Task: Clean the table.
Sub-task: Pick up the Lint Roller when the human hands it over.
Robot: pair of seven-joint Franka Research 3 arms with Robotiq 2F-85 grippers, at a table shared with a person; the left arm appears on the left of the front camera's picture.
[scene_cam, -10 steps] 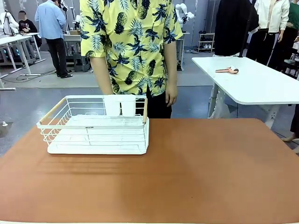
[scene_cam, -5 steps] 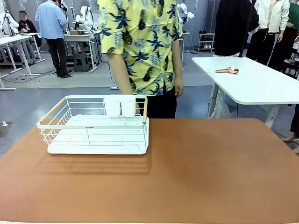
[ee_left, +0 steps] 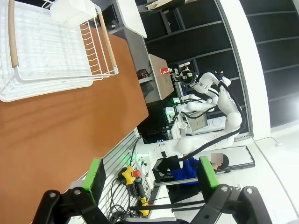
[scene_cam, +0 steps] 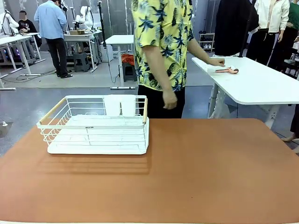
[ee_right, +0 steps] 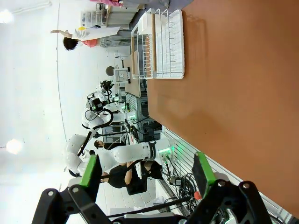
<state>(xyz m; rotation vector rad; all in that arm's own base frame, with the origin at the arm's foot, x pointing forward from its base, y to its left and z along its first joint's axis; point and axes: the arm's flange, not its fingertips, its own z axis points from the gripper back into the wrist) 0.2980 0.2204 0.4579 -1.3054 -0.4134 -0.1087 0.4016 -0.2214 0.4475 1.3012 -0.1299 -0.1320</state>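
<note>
Whereas the front view takes in a person [scene_cam: 161, 46] standing, the wrist views show left jaws and right jaws wide, empty, with one brown table [ee_left: 56, 130] and one white rack [ee_left: 46, 51] ahead.

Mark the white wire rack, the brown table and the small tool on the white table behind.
wire rack [scene_cam: 93, 135]: front view, its near wire wall.
table [scene_cam: 210, 172]: front view, bare brown top to the right of the rack.
tool [scene_cam: 227, 70]: front view, middle of its pinkish handle.
</note>
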